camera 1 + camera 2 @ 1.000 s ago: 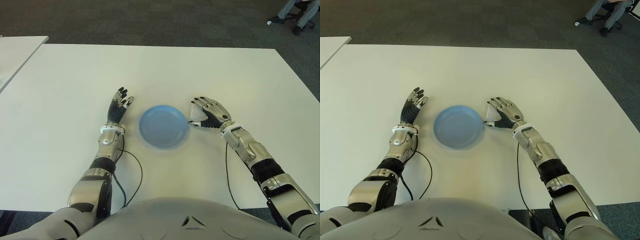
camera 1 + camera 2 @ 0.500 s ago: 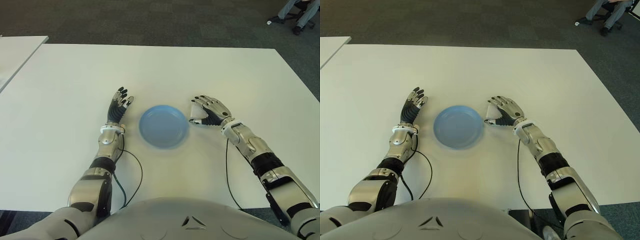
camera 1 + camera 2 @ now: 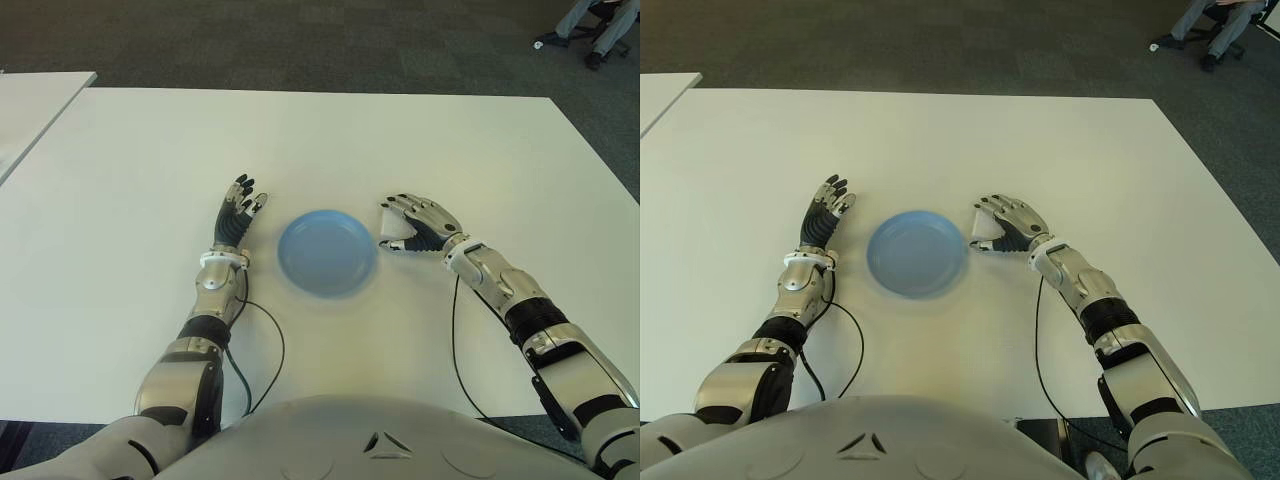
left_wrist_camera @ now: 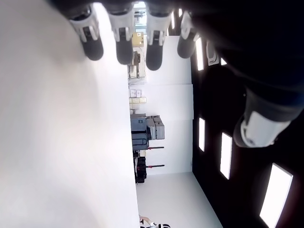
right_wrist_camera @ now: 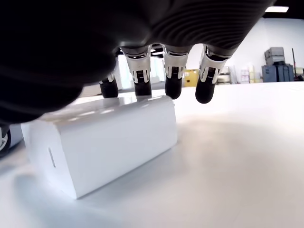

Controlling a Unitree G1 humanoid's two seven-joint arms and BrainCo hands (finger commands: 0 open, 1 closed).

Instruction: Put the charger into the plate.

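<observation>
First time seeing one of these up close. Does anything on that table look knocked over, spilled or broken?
Nothing stands out. The blue plate sits flat and empty on the white table. The white charger lies intact beside it, under the right hand. The left hand shows open on the plate's other side.

An office or lab — a wide white table [image 3: 330,130] on dark grey carpet [image 3: 300,40], a second white table [image 3: 30,100] at ten o'clock, a seated person's legs [image 3: 590,25] on a wheeled chair at two o'clock.

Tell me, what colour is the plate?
Light blue; the plate shows best in the left eye view.
</observation>
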